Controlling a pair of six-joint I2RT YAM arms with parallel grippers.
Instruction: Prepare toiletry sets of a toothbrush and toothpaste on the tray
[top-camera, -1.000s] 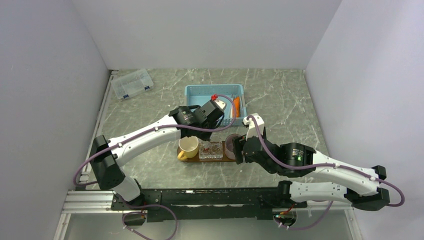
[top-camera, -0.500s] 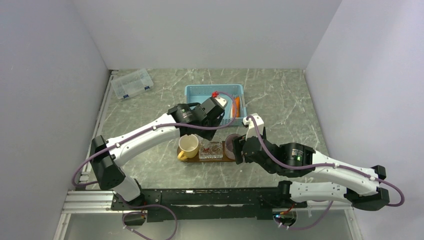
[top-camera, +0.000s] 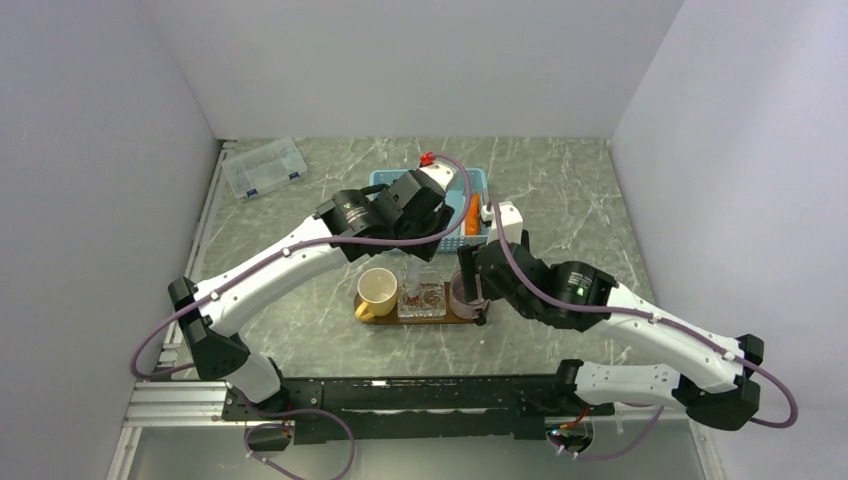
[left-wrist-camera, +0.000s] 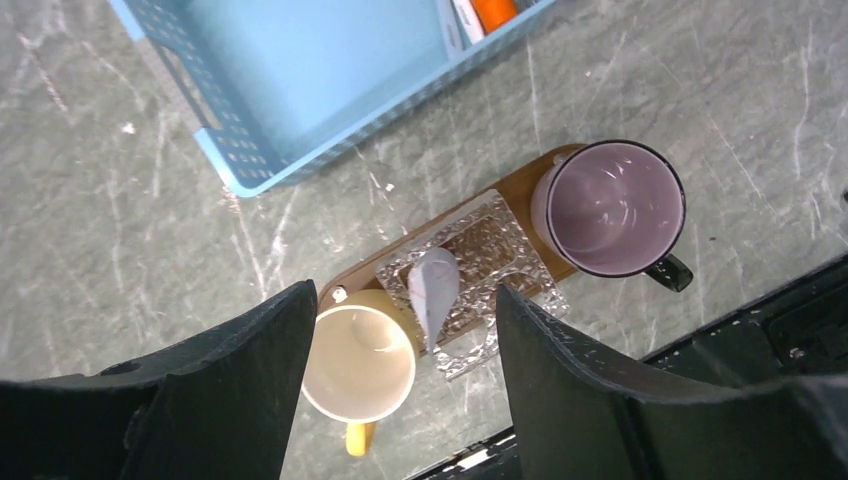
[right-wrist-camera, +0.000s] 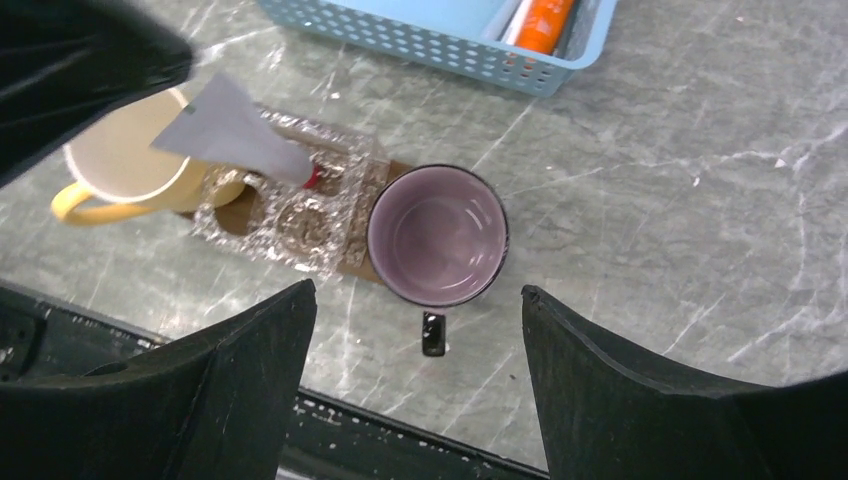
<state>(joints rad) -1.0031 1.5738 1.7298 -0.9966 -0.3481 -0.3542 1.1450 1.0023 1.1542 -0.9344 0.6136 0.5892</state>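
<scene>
Tray (left-wrist-camera: 525, 172): dark brown, wood-look, rounded ends, lying flat on the surface. It carries a cream mug (left-wrist-camera: 358, 362), a clear holder (left-wrist-camera: 500, 240) with a white tube (left-wrist-camera: 433, 290) upright in it, and a purple mug (left-wrist-camera: 612, 207). Left fingers (left-wrist-camera: 250, 380) and right fingers (right-wrist-camera: 620, 380) are above the tray, spread wide and empty.

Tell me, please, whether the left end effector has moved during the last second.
Yes. In the top view, the left end effector has shifted toward the far wall, farther over the blue basket, which has stayed put.
</scene>
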